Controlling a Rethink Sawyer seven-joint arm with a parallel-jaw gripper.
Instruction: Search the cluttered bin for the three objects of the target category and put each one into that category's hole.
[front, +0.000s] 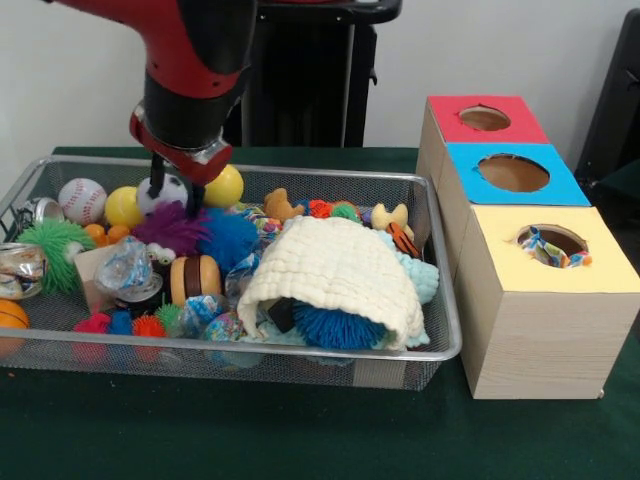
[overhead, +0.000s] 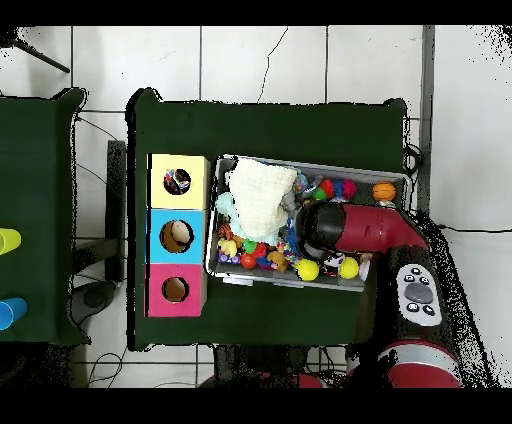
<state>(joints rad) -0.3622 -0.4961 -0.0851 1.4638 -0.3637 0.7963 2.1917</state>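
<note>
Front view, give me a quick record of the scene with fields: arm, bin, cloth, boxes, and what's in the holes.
arm: gripper lowered into the left part of the bin, jaws apart above a purple spiky toy
bin: wire mesh bin crowded with balls and toys
cloth: cream cloth draped over a blue spiky ball
boxes: red box, blue box, yellow box in a row beside the bin
holes: patterned item visible in the yellow box's hole

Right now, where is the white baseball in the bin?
In the front view the white baseball sits at the bin's far left corner, beside a yellow ball, just left of the gripper.
</note>
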